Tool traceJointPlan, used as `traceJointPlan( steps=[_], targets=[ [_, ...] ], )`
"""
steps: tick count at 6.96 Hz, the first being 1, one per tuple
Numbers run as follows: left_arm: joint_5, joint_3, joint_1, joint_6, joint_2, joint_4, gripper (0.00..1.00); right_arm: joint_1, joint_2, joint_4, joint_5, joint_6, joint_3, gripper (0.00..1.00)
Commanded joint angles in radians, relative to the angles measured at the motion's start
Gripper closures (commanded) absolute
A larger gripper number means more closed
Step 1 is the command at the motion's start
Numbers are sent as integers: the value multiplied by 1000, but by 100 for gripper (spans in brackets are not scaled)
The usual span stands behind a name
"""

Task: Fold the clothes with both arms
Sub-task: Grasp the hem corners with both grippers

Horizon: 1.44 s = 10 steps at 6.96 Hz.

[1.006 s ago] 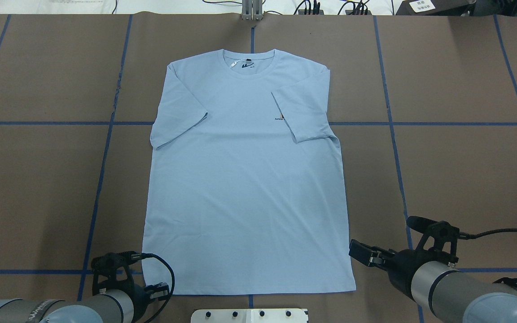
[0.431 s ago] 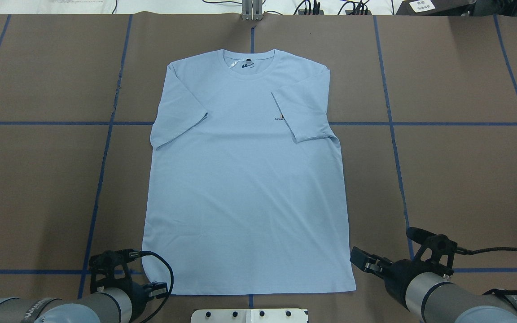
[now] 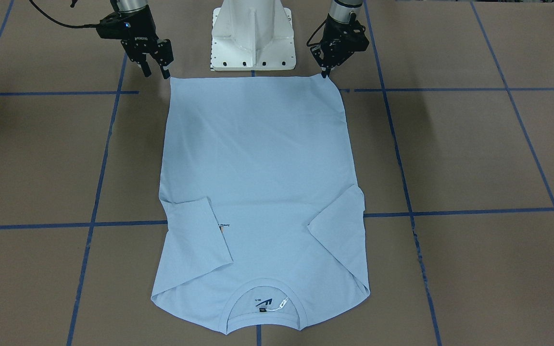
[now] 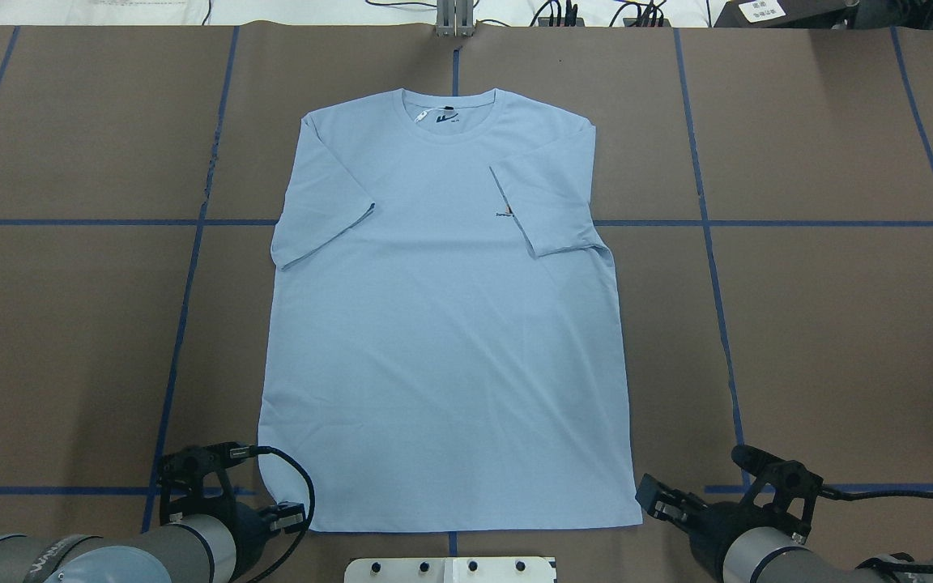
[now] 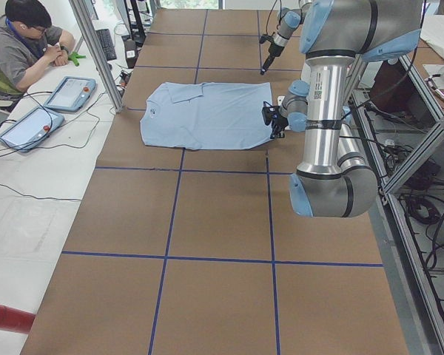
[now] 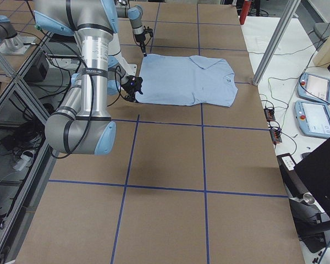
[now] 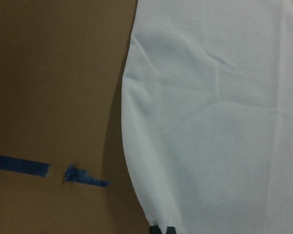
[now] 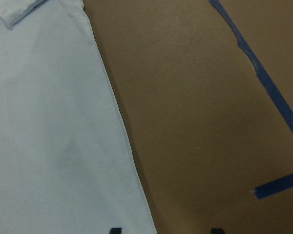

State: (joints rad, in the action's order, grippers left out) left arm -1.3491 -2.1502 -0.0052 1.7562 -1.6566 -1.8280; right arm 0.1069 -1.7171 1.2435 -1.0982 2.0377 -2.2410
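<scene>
Blue shirt (image 4: 442, 324) lies flat in the middle of the desk (image 4: 839, 324), collar toward the far edge, hem along the near edge. My left pincer (image 3: 325, 73) pinches one hem corner. My right pincer (image 3: 156, 72) is spread at the other corner, the shirt's side edge running between its fingers.

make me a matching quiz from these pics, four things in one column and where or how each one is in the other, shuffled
Column A
1. left claw
2. right claw
3. neck label
4. chest print

Column B
a. open, beside a hem corner
b. at the edge of a folded-in sleeve
c. inside the collar
d. shut on a hem corner of the T-shirt

Pairs: 1-d, 2-a, 3-c, 4-b
</scene>
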Motion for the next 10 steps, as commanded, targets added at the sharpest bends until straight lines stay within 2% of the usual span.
traceJointPlan(
  steps=[1,3,6,9,10],
  targets=[
    [42,-31,-1,0,3,-1,100,51,20,5,43,18,30,32],
    [71,-33,-1,-1,3,-1,100,54,132,5,75,18,133,37],
    [71,-31,-1,-1,3,1,100,43,120,5,78,12,132,48],
    [71,-31,-1,-1,3,1,100,45,108,7,77,9,133,53],
    [71,-31,-4,-1,3,1,100,46,109,7,77,9,133,76]
  ],
)
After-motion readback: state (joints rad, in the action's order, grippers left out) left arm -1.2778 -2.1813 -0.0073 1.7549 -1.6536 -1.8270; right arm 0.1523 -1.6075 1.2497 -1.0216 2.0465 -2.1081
